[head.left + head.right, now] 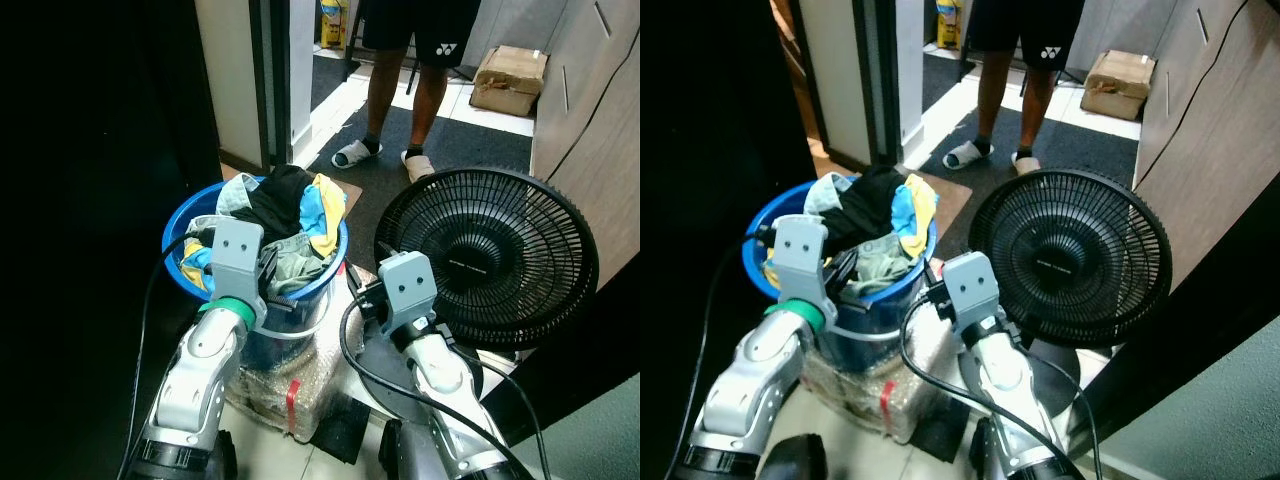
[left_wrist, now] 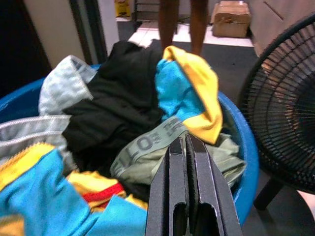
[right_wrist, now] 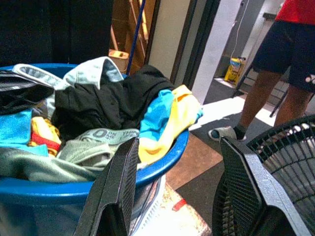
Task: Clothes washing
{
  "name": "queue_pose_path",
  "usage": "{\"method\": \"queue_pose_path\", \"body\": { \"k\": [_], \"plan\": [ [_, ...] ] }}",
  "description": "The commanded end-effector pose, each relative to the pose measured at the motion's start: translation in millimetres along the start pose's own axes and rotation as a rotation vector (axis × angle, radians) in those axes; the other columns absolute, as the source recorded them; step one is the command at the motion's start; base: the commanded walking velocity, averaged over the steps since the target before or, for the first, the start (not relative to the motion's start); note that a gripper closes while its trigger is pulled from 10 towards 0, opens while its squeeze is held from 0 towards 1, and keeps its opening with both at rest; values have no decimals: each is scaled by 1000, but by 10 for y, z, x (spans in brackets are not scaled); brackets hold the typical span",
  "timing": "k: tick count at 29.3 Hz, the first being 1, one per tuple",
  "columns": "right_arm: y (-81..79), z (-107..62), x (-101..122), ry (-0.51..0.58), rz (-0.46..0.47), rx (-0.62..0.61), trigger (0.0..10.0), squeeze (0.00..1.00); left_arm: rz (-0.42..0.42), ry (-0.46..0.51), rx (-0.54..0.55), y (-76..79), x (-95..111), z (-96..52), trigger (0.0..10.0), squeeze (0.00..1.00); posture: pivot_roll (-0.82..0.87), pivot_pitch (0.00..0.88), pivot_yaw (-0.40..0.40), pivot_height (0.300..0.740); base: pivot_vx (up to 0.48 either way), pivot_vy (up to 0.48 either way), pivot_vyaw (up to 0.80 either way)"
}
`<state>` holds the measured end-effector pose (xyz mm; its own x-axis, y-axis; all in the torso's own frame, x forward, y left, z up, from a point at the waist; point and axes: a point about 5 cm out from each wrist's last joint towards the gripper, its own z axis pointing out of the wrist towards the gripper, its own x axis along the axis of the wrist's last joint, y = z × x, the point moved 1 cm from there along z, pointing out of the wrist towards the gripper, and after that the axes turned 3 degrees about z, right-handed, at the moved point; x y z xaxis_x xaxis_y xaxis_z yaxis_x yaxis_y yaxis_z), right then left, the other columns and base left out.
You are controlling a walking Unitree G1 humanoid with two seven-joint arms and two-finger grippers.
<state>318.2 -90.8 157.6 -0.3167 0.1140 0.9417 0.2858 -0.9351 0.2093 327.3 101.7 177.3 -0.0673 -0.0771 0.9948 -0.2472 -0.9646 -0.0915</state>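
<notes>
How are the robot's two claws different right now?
The left gripper has its fingers pressed shut, while the right gripper has its fingers spread wide open. The left gripper sits right over the clothes in the blue basin, while the right gripper is beside the basin, between it and the black fan. Both have two long black fingers and hold nothing.

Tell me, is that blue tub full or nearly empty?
Full. The blue tub is heaped with clothes rising above its rim: black, grey, and blue-and-yellow pieces piled together.
</notes>
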Motion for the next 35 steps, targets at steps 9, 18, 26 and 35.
{"method": "queue_pose_path", "body": {
  "k": [9,18,26,35],
  "plan": [
    [28,108,-191,-129,-7,15,10000,0,65,-53,-47,80,135,136,10000,0,110,15,10,526,0,0,0],
    [-10,260,-243,-193,76,84,10000,1000,57,-69,3,20,164,151,10000,0,134,32,-1,526,0,0,0],
    [-227,291,-259,-212,97,194,10000,0,31,-91,119,-238,197,142,10000,0,163,53,-24,526,0,0,0],
    [-522,336,-228,-204,116,336,10000,0,63,-117,208,-572,164,-21,10000,0,195,70,-53,526,0,0,0]
  ]
}}
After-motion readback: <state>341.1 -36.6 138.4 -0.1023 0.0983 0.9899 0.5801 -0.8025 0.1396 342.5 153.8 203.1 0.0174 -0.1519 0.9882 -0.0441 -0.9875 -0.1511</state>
